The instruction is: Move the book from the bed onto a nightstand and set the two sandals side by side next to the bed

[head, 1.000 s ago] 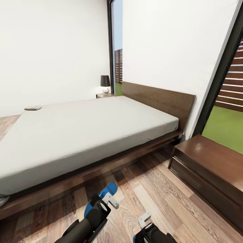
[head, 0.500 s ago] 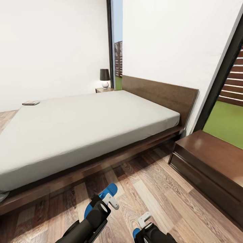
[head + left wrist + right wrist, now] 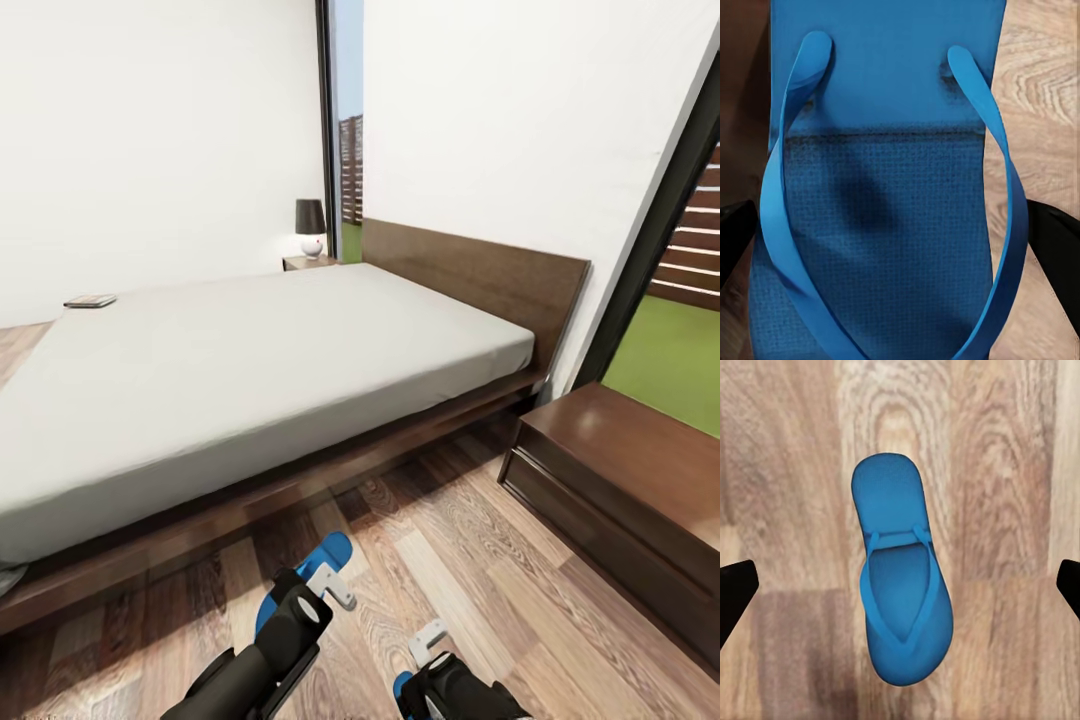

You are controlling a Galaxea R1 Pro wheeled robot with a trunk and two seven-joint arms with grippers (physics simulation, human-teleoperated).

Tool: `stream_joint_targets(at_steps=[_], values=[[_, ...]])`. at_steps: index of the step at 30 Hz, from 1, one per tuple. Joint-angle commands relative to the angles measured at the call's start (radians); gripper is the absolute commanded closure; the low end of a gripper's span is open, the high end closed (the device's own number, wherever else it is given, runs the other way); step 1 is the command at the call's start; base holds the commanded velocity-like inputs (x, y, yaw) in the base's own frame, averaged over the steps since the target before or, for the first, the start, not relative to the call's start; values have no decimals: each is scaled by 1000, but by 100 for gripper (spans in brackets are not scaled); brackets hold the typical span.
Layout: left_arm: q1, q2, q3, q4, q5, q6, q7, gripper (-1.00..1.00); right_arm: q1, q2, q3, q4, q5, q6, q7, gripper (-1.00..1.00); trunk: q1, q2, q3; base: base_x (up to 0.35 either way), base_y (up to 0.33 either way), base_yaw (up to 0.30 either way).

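The bed (image 3: 250,350), with a pale mattress and dark frame, lies ahead. The book (image 3: 90,300) rests on its far left corner. One nightstand (image 3: 310,262) with a lamp stands beyond the bed, and another nightstand (image 3: 620,470) is close on my right. My left gripper (image 3: 896,244) holds a blue sandal (image 3: 885,195) across its width, one finger at each side. That sandal's (image 3: 328,553) heel pokes out past my left arm. My right gripper (image 3: 904,600) is open, well above the second sandal (image 3: 900,607), which lies flat on the plank floor.
Bare plank floor (image 3: 470,560) runs between the bed frame and the near nightstand. A tall dark-framed window (image 3: 670,300) onto grass stands behind that nightstand. A narrow window (image 3: 345,140) splits the white walls beyond the headboard.
The whole view has shifted a little, so the bed and book sit slightly higher in the picture. Both arms and both sandals keep their places relative to each other.
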Motion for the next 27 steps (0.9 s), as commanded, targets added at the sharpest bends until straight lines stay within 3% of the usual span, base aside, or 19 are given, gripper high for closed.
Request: stream_joint_targets(at_steps=[1,12,19,27], values=[[-1,0,-2,-6,-4,5,2,100,-4,0,6,-2,1,7,-4,-100,0,-1,-5,0,0,0],[-1,0,-3,-13,-4,6,6,100,-36,2,6,-2,1,18,-4,-100,5,-3,-47,0,0,0],[-1,0,-3,-10,-4,6,7,100,-48,2,6,2,1,21,-4,-100,5,-3,-47,0,0,0],[-1,0,-3,-10,-4,6,7,100,-51,3,6,5,1,22,-4,-100,9,-5,-78,0,0,0]])
